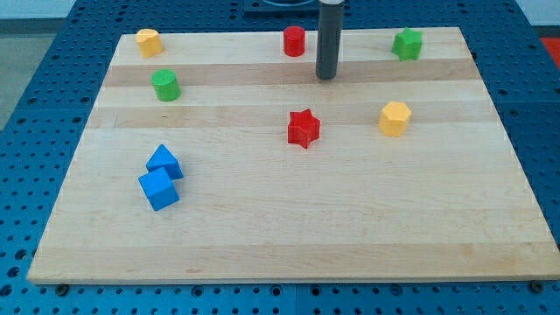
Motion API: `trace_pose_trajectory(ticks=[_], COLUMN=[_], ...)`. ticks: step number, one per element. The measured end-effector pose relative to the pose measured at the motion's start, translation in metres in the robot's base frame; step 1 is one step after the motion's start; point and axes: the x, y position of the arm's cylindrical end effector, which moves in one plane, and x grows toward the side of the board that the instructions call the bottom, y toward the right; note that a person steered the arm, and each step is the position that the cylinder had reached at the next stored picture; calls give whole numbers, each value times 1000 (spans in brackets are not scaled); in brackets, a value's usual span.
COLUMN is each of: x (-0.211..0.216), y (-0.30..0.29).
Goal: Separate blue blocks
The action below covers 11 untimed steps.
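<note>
Nothing done yet, by the look of it: the blue cube [158,189] and the smaller blue block [164,162] (shape unclear) sit touching, well down and to the view's left of the red star [304,128]. My tip [326,76], a bare rod end effector with nothing to open or close, stands above the star toward the view's top, just beside the red cylinder [294,40] and well apart from the blues, so the whole separating push on the worktop [350,227] remains.

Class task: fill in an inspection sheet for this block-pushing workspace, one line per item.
Surface: pale wooden board on blue pegboard.
Job's things: two blue blocks, touching, at the view's lower left.
Clutter: red star, red cylinder, green cylinder, green star, two yellow blocks.
Claw: none; my tip beside the red cylinder, far from the blue blocks.
Cables: nothing seen.
Surroundings: nothing seen.
</note>
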Motion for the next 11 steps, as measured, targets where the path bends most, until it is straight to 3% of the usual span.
trace_pose_trajectory(ticks=[1, 2, 4, 6, 7, 9, 11], x=[59, 60, 205, 153, 172, 142, 111], y=[-48, -126, -146, -237, -208, -291, -283])
